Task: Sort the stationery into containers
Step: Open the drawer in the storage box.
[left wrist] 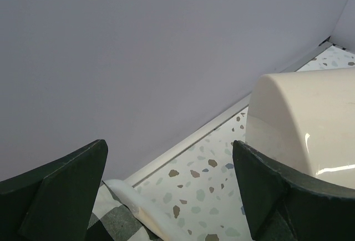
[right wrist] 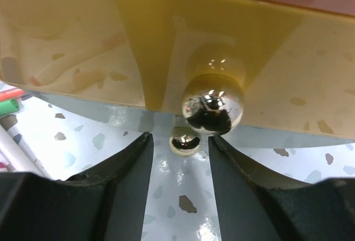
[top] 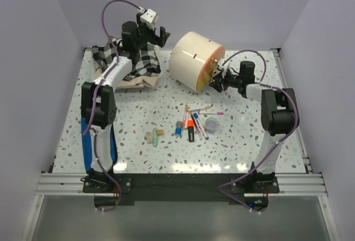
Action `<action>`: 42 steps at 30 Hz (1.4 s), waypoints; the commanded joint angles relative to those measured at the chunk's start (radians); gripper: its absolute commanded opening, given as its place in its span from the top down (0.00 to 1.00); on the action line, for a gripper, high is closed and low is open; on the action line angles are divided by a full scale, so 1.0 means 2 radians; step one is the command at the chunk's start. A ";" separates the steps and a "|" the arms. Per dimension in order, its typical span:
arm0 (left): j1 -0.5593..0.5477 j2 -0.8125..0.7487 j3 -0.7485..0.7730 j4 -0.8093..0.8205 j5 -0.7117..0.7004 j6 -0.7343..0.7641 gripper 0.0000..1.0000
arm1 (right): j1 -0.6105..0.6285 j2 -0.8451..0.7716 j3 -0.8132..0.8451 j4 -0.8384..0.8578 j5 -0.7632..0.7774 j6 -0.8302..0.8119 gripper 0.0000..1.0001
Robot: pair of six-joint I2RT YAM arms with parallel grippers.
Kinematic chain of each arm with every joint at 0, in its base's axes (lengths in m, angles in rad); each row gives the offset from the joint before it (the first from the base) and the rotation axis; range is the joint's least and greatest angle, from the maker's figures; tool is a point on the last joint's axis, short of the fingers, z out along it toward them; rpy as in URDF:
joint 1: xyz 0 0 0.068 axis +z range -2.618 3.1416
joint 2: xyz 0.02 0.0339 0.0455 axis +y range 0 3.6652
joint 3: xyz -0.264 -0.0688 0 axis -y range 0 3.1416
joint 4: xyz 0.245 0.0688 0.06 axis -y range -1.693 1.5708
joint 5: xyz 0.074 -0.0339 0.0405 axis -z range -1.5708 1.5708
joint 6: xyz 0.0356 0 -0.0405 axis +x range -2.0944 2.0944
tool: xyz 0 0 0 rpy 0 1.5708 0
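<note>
you're on opening a drawer (right wrist: 66, 41): right claw (right wrist: 179, 139) sits released just short of the knob (right wrist: 213, 105), so ease in, clench, then pull; left claw (left wrist: 169, 152) hangs released.

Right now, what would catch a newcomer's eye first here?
The cream drum cabinet at the far middle of the table, with the right arm's open jaws just short of a shiny gold knob on its orange front. Then the stationery scattered mid-table, and the left arm raised above the checked cloth.
</note>
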State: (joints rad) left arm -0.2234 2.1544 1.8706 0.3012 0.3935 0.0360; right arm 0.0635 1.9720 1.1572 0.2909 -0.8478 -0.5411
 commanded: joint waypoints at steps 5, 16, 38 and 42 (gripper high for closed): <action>0.012 -0.013 -0.015 0.038 -0.001 -0.013 0.00 | 0.002 0.020 0.040 -0.013 0.024 0.017 0.54; 0.016 -0.015 -0.026 0.049 -0.003 -0.014 0.00 | 0.009 0.030 0.062 -0.039 0.031 0.016 0.61; 0.017 -0.023 -0.045 0.060 -0.004 -0.011 0.00 | 0.025 -0.006 -0.018 0.104 0.051 0.083 0.55; 0.017 -0.024 -0.049 0.064 -0.004 -0.013 0.00 | 0.025 -0.006 -0.017 0.099 0.057 0.083 0.55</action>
State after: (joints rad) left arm -0.2020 2.1540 1.7809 0.3733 0.3882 0.0185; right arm 0.1066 2.0182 1.1282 0.4320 -0.7429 -0.3847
